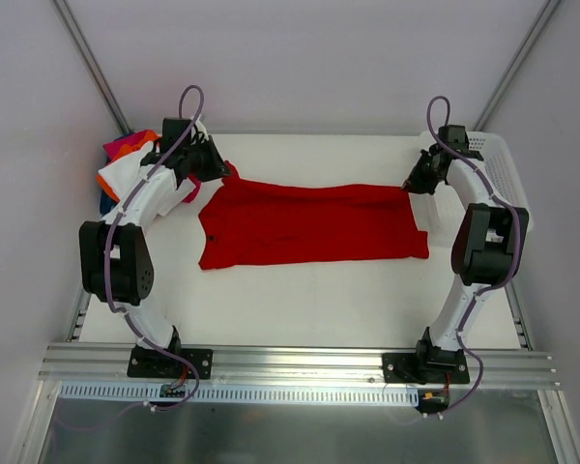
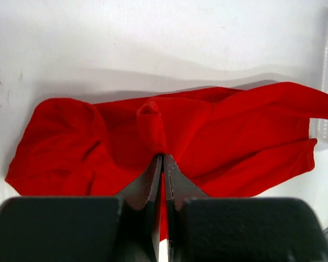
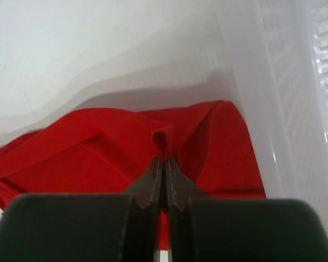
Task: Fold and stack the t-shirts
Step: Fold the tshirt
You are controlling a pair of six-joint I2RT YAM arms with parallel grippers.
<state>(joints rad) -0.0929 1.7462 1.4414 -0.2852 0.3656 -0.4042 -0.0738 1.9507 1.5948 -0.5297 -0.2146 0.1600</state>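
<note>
Several folded shirts (image 1: pixel 124 164) sit stacked far left. Red t-shirt (image 1: pixel 309 222) lies mid surface (image 1: pixel 319 300), looks half-folded. My left hand (image 1: pixel 216 166) and right hand (image 1: pixel 418 180) each pinch its far edge, fully closed. Remaining: finish fold, stack.

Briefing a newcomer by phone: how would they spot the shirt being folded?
On the white table, look at the middle: the red shirt lies spread wide. The left gripper and right gripper each pinch a far corner. Unlike the small mixed-colour pile at far left, it is one plain red.
</note>
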